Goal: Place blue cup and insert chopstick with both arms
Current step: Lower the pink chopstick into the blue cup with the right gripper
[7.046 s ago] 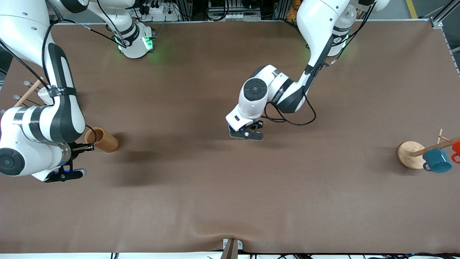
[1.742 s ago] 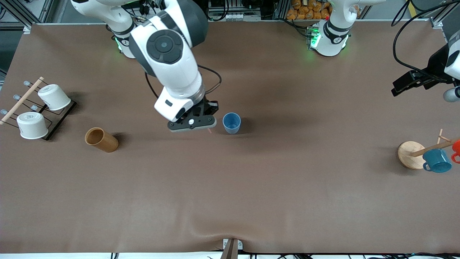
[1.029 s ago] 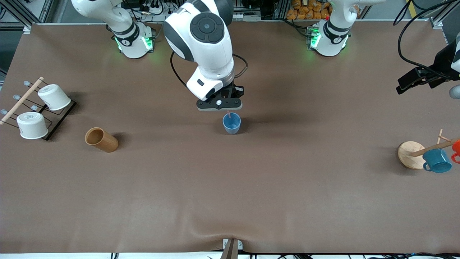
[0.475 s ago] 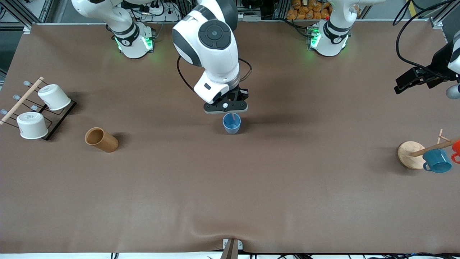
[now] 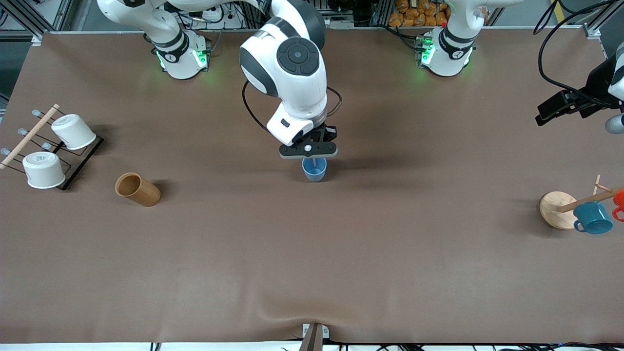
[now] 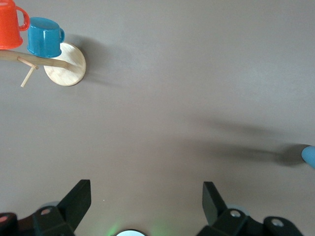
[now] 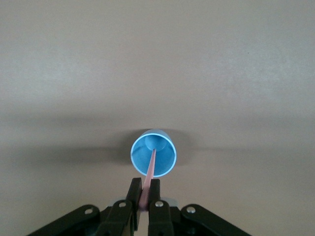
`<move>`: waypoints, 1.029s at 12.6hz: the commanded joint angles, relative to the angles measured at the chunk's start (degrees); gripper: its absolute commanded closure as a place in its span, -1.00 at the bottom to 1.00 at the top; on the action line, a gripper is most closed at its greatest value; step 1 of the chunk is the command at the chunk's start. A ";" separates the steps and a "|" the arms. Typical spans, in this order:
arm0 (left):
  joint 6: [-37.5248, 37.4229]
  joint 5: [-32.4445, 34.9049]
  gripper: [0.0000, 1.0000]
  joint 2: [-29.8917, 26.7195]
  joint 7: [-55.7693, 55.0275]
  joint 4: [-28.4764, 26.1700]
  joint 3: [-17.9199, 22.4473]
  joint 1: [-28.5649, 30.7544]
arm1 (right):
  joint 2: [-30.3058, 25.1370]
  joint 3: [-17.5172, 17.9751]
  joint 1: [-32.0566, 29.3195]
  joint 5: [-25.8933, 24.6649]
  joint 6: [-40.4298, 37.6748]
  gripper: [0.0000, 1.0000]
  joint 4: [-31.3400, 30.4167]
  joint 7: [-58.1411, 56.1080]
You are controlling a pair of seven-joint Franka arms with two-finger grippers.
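Toward the right arm's end of the brown bench [image 5: 312,253] sit two white upturned cups [image 5: 58,148] on a black wire rack [image 5: 80,163] with one pale wooden dowel [image 5: 29,136] across it, and one brown wooden cylinder cup [image 5: 138,189] nearer the front camera. At mid-bench the right claw [image 5: 308,151] hangs directly over the one small light-blue tumbler [image 5: 314,168], which stands upright on the bench; its fingers pinch the one thin pinkish-red chopstick [image 7: 150,177], whose long axis runs nearly vertical, its lower tip already inside the tumbler's mouth. So the cup lies straight below that claw, and the coming move likely turns on a plain descent and release. The left claw [image 6: 142,206], fingers spread wide and empty, waits high over the left arm's end, farther from the front camera than one round wooden mug stand [image 5: 558,209] that carries one teal mug [image 5: 592,218] and one orange-red mug [image 5: 619,200].
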 commanded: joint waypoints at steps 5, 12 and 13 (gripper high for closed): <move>-0.97 0.09 -1.00 -0.52 2.46 0.40 0.11 0.95 | 0.14 -0.69 0.93 -3.43 4.07 1.00 -3.36 0.04; -0.97 0.09 -1.00 -0.43 2.63 0.66 0.02 0.95 | 0.76 -0.69 1.37 -3.87 6.80 1.00 -4.86 0.04; -0.97 0.18 -1.00 -0.34 2.72 0.66 0.02 0.95 | 0.84 -0.69 1.46 -4.31 6.89 1.00 -4.86 0.04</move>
